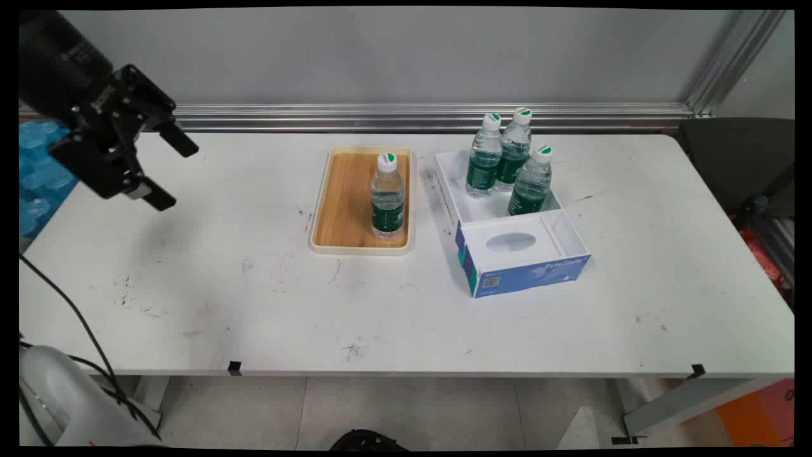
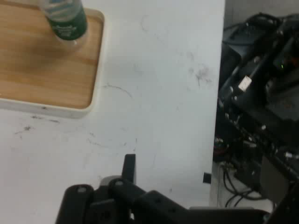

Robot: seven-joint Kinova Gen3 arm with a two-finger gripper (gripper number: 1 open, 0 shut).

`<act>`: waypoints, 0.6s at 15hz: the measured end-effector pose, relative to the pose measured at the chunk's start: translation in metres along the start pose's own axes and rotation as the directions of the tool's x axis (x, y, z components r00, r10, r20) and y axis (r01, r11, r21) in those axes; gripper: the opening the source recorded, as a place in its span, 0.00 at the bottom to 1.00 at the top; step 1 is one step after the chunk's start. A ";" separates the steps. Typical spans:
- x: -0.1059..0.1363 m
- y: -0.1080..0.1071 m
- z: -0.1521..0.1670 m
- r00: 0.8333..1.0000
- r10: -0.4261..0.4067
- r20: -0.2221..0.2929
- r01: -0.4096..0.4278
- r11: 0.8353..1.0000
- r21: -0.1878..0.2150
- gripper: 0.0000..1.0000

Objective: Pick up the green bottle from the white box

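Note:
My black gripper [image 1: 169, 171] hangs above the table's far left corner, open, with nothing between its fingers. It is far from everything on the table. The closest thing is a wooden tray [image 1: 346, 203] with a cream rim, well to its right. One green-labelled water bottle [image 1: 387, 197] stands upright on the tray's right side. In the hand view the tray [image 2: 42, 65] and the bottle's base [image 2: 65, 21] show at the top left, and one finger [image 2: 129, 167] rises from the bottom. Right of the tray a blue and white open box [image 1: 526, 273] holds three more bottles [image 1: 485, 155].
An aluminium rail [image 1: 412, 117] runs along the table's back edge under the wall. Blue packs [image 1: 38, 171] lie beyond the left edge and a dark chair [image 1: 742, 165] stands at the right. In the hand view, cables and equipment [image 2: 261, 116] lie past the table edge.

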 end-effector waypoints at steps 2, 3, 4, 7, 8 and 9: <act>0.005 -0.002 0.000 0.999 -0.033 -0.012 0.034 0.999 0.012 1.00; 0.010 -0.005 0.001 0.998 -0.057 -0.021 0.058 0.998 0.022 1.00; 0.015 -0.008 0.003 0.996 -0.080 -0.029 0.081 0.996 0.034 1.00; 0.030 -0.015 0.010 0.991 -0.124 -0.042 0.127 0.990 0.063 1.00; 0.038 -0.019 0.015 0.989 -0.138 -0.048 0.142 0.987 0.076 1.00; 0.046 -0.023 0.020 0.987 -0.149 -0.054 0.154 0.984 0.087 1.00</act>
